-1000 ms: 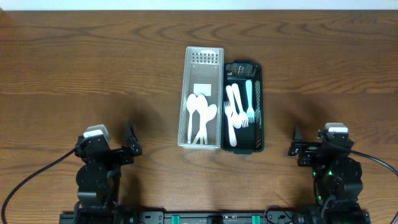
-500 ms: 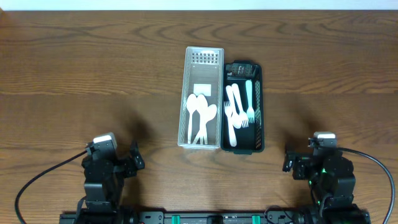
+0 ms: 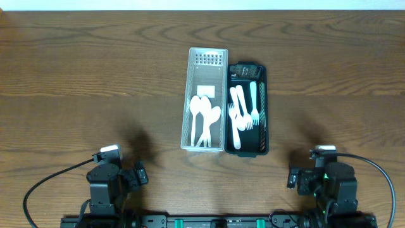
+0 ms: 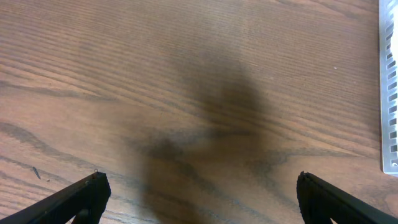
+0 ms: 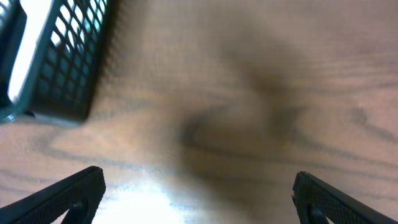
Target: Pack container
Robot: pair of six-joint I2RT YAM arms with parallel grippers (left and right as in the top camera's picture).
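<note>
A clear plastic container (image 3: 207, 62) holds white spoons (image 3: 202, 120) at the table's middle. Beside it on the right, a black mesh container (image 3: 262, 107) holds white forks (image 3: 240, 117) and one pale teal fork (image 3: 253, 101). My left gripper (image 3: 140, 173) is open and empty near the front left edge; its fingers (image 4: 199, 196) frame bare wood, with the clear container's edge (image 4: 388, 93) at the right. My right gripper (image 3: 292, 178) is open and empty near the front right edge; its fingers (image 5: 199, 196) frame bare wood, with the black container's corner (image 5: 59, 62) at upper left.
The brown wooden table (image 3: 95, 76) spreads around both containers. Cables trail from each arm at the front edge.
Both arms have drawn back toward the front edge of the table, away from the containers. The containers and cutlery have not moved.
</note>
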